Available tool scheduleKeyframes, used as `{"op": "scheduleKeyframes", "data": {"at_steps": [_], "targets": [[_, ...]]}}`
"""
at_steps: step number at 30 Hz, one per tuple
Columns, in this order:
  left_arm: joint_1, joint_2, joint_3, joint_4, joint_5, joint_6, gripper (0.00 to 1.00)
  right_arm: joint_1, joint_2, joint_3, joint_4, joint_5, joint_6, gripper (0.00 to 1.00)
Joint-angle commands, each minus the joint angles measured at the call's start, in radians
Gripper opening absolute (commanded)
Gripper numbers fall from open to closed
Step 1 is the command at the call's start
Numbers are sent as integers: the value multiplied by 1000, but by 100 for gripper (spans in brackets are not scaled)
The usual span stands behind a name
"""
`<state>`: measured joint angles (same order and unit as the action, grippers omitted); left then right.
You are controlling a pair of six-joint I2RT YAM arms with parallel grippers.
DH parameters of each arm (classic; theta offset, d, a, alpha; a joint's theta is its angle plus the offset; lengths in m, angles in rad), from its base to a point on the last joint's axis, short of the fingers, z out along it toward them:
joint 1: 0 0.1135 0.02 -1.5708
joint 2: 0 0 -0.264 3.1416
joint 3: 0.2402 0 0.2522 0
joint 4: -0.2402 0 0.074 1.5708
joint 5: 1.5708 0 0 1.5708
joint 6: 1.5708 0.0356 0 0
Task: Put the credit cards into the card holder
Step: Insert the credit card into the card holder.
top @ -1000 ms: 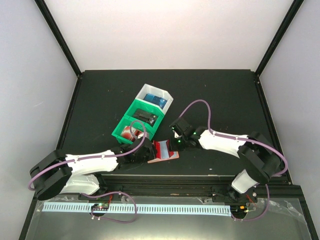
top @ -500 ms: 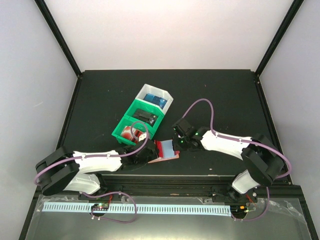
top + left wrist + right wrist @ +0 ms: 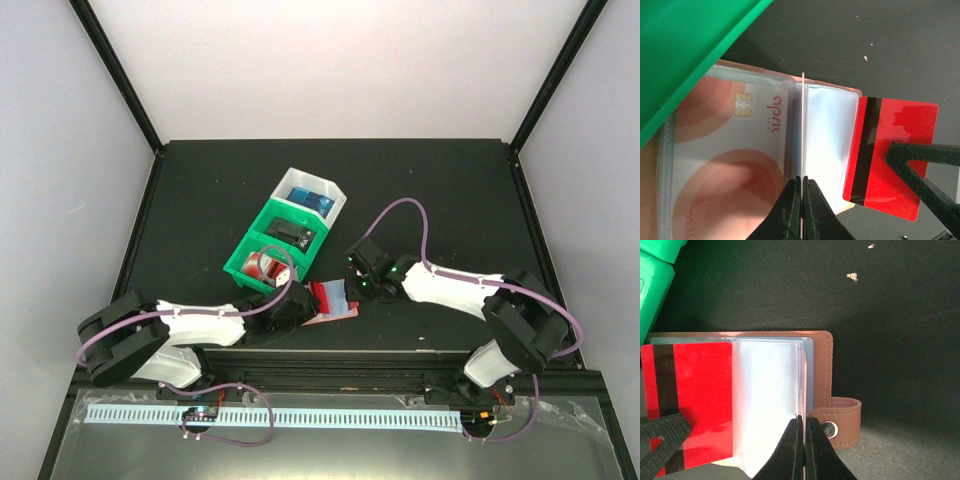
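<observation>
You have one reddish-brown leather-like folding card holder (image 3: 822,365) lying open on the black table (image 3: 450,190), lower centre of the top view, just beside a green plastic bin (image 3: 685,50). Two cards show: a red-and-white chip card (image 3: 730,165) inside a clear sleeve, and a red black-striped card (image 3: 895,125) overhanging the holder's edge. The left gripper (image 3: 802,179) and right gripper (image 3: 803,419) each have jaws pinched together on a clear sleeve of the holder.

The left arm (image 3: 190,325) and right arm (image 3: 450,285) are wearing smooth white shells between chunky black joints. A purple cable (image 3: 400,205) is looping along each. Small green lights (image 3: 357,283) are glowing on the right wrist. The jaws are showing slim, black and tapering.
</observation>
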<state>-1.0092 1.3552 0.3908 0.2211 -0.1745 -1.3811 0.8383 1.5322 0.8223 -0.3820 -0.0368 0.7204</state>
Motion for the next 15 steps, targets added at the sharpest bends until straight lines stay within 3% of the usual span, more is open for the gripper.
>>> {"op": "scheduleKeyframes", "data": {"at_steps": [1, 15], "targets": [[-7, 23, -28, 96, 23, -60, 2, 4, 9, -37, -2, 17, 12, 1], [-10, 1, -94, 228, 31, -74, 2, 4, 9, -38, 6, 12, 16, 1]]}}
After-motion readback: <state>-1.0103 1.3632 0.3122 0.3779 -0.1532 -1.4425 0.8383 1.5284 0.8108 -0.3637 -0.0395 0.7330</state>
